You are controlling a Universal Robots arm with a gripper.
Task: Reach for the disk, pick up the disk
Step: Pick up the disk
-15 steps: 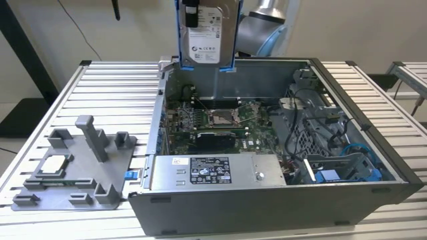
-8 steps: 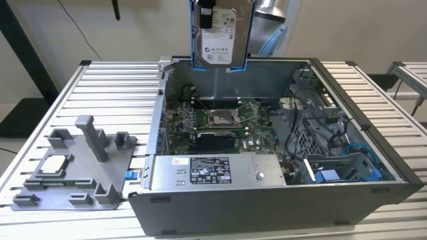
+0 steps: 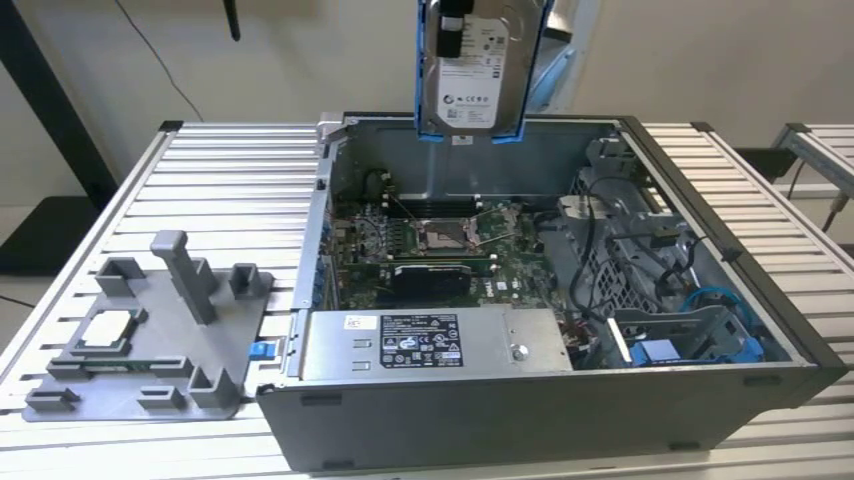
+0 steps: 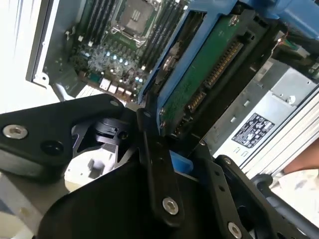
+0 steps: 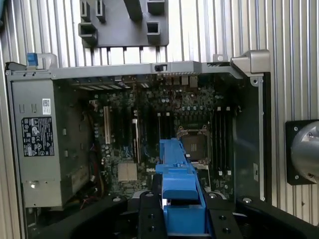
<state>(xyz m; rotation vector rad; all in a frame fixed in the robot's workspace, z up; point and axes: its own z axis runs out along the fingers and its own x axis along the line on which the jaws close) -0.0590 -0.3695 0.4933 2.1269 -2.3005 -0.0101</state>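
Observation:
The disk (image 3: 470,85), a silver hard drive with a white label in a bright blue carrier, hangs upright in the air above the back wall of the open computer case (image 3: 801,350). My gripper (image 5: 182,214) is shut on it, its black fingers (image 5: 149,219) clamping the blue carrier (image 5: 177,179) from both sides. In the second wrist view the disk's green circuit-board underside (image 4: 209,64) faces the camera, with the black gripper (image 4: 169,149) linkages closed around its lower end.
Below lie the motherboard (image 3: 441,235), a silver power supply (image 3: 427,342) and a blue drive bay (image 3: 681,345). A grey fixture (image 3: 147,340) with a small white-silver chip (image 3: 104,328) sits on the slatted metal table (image 3: 227,170) at the exterior view's left.

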